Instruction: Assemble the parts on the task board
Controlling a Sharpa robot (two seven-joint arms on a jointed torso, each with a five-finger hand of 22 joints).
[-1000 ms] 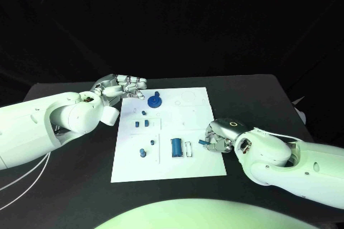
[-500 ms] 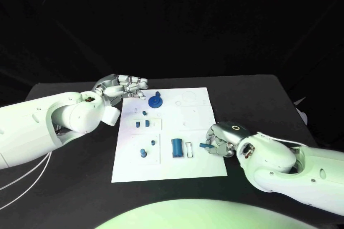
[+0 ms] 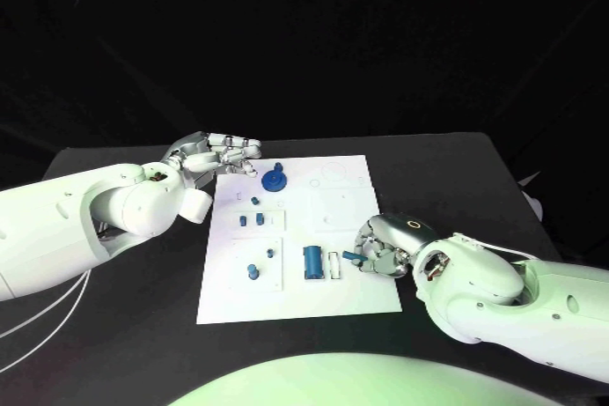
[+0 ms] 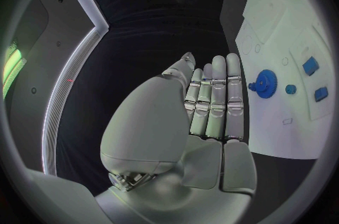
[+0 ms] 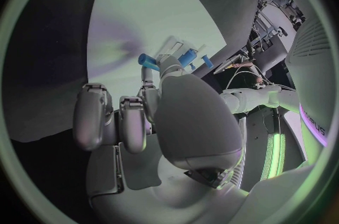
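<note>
Right hand (image 3: 381, 252) pinches a blue part (image 3: 348, 255) over the task board (image 3: 349, 203).

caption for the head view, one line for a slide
Right hand holds a small blue part over the white task board while the left hand rests near the blue gear.

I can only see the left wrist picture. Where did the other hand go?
Observer: The right hand is at the board's right edge, near the white slot.
Operator: Is it holding something?
Observer: Yes, it pinches a small blue peg at its fingertips.
Operator: What's beside that slot?
Observer: A blue cylinder lies just left of it.
Operator: And my hand?
Observer: The left hand sits at the board's far left corner, by the gear.
</note>
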